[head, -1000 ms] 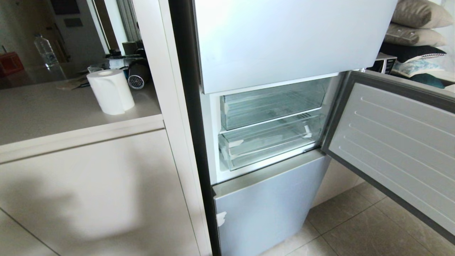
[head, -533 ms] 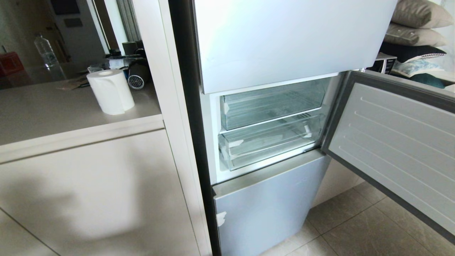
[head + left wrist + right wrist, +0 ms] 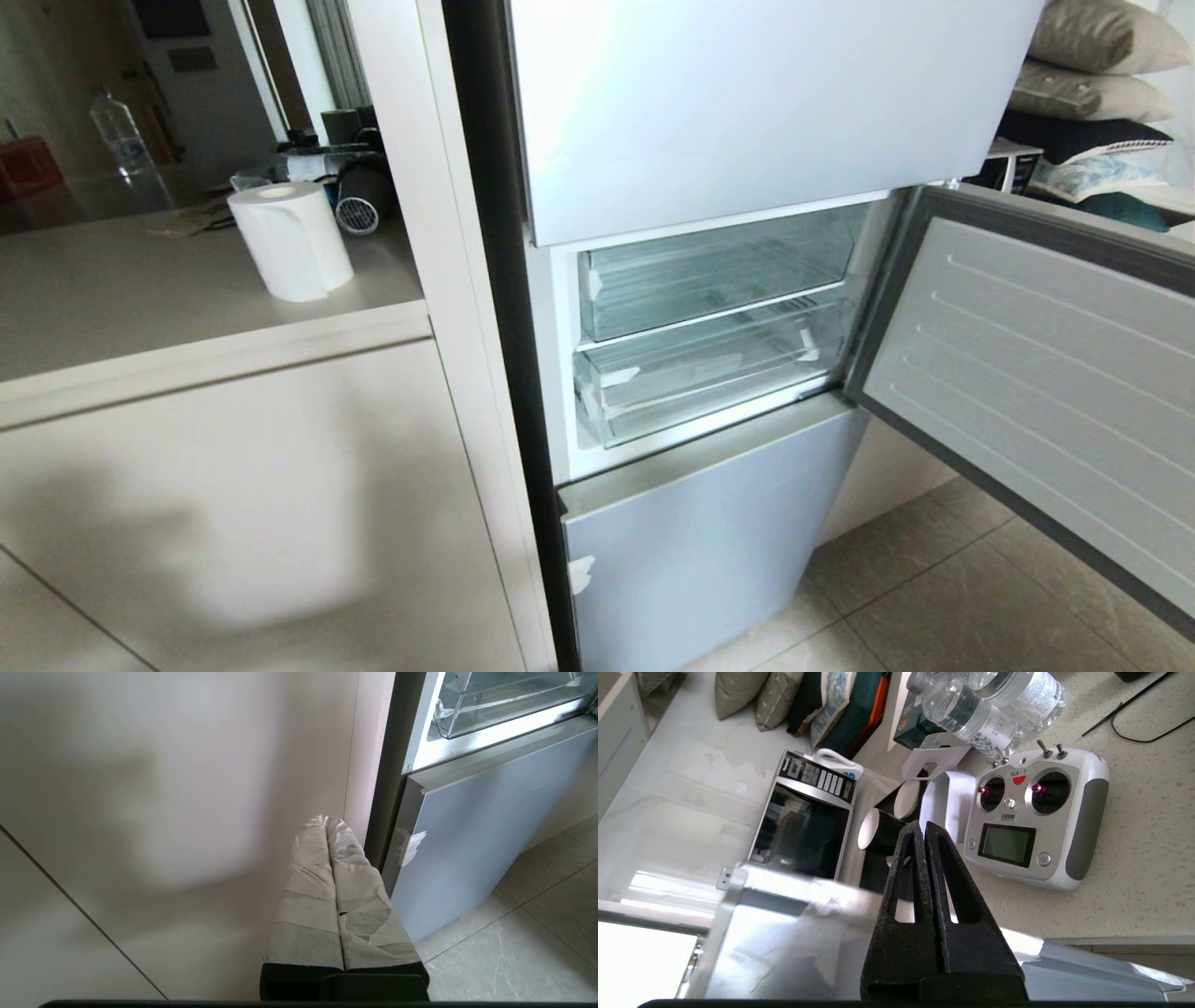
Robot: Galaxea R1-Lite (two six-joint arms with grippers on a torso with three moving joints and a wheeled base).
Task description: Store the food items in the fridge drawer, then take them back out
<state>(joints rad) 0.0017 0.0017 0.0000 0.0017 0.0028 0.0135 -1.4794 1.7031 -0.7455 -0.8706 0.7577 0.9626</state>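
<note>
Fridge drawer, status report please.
Both hands shut, empty: left hand low by the cabinet, right hand over the counter. Fridge drawer pushed in, no food visible. Fridge door open.

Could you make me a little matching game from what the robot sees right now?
Things:
1. paper roll
2. fridge door
3. left gripper
4. remote controller

States or places:
a. swung open
b. shut, wrapped in tape
c. lying by water bottles
d. upright on the counter

Pairs: 1-d, 2-a, 3-b, 4-c
</note>
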